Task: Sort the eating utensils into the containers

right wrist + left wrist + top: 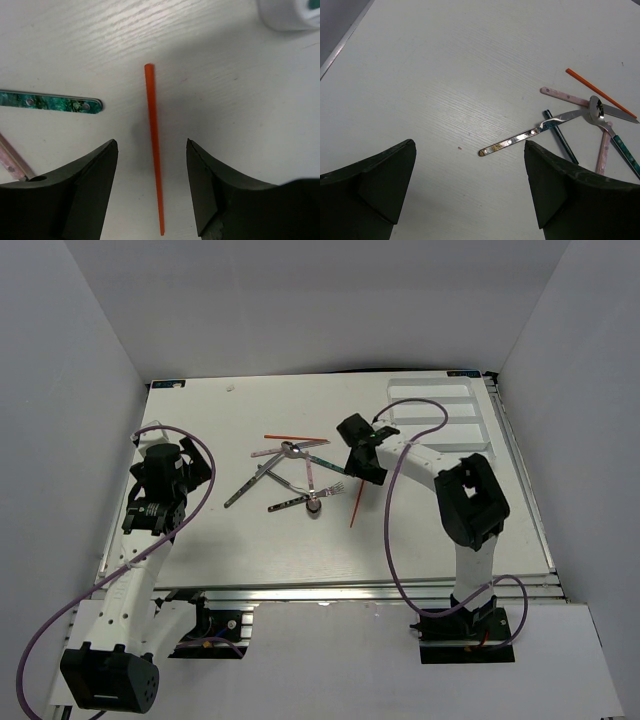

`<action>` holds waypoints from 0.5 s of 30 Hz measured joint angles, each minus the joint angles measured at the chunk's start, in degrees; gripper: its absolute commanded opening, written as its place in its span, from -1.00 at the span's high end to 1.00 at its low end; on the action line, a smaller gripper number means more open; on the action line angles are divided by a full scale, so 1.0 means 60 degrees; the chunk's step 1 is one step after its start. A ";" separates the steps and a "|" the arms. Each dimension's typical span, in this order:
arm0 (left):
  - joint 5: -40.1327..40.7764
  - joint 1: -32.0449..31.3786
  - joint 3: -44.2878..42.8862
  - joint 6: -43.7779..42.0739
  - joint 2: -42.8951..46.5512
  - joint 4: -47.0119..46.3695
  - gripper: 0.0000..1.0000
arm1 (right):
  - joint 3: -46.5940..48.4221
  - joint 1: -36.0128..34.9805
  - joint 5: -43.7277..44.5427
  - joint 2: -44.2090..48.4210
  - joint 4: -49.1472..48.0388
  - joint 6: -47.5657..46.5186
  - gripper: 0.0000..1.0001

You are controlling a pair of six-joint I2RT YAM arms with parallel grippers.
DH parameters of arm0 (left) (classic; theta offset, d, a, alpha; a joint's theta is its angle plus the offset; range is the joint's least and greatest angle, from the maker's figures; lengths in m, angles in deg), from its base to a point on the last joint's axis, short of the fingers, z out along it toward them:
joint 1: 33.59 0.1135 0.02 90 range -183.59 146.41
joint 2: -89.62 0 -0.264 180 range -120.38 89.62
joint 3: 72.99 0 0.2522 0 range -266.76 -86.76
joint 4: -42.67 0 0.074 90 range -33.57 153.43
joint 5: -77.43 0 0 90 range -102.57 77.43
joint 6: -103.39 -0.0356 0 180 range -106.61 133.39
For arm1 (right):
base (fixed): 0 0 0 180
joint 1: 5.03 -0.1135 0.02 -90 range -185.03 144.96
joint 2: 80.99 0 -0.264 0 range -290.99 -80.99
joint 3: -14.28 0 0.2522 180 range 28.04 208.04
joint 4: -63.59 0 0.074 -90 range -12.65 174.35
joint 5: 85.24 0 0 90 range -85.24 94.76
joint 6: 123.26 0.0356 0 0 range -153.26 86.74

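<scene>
orange stick [150,95] lies flat on the white table [225,100], straight between the fingers of the right gripper [152,146]. the jaws stand apart with a gap on each side of the stick, and they have hold of nothing. a green-handled piece [50,101] lies just to one side of it.

from above, the rest of the cutlery [290,475] sits in a loose, crossing heap near the middle of the table, with a second orange stick [295,438] at its far edge. the white tray [470,425] is at the far right corner, well apart from the heap. no utensil shows in the compartments that can be seen, though the arm and its cable cover part of it.

the left gripper [470,190] hangs wide open over bare table, empty, with a silver handle [520,137] near its right finger.

sorting looks barely begun: every piece in sight is on the table, and the stick looks like the next one to be picked up.
</scene>
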 measured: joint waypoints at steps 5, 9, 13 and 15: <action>0.0000 0.0000 0.0000 0.0000 0.0004 0.0000 -0.96 | 0.0157 -0.0350 -0.0025 -0.0776 0.0022 -0.0138 0.00; 0.0000 0.0000 0.0000 0.0000 0.0018 0.0004 -0.96 | 0.0189 -0.0368 0.0055 -0.0954 0.0197 -0.0091 0.38; 0.0000 0.0000 0.0000 0.0000 0.0047 0.0004 -0.96 | 0.0186 -0.0306 0.0044 -0.0987 0.0226 -0.0076 0.64; 0.0000 0.0000 0.0000 0.0000 0.0080 0.0004 -0.96 | 0.0109 -0.0259 -0.0087 -0.0984 0.0084 -0.0127 0.69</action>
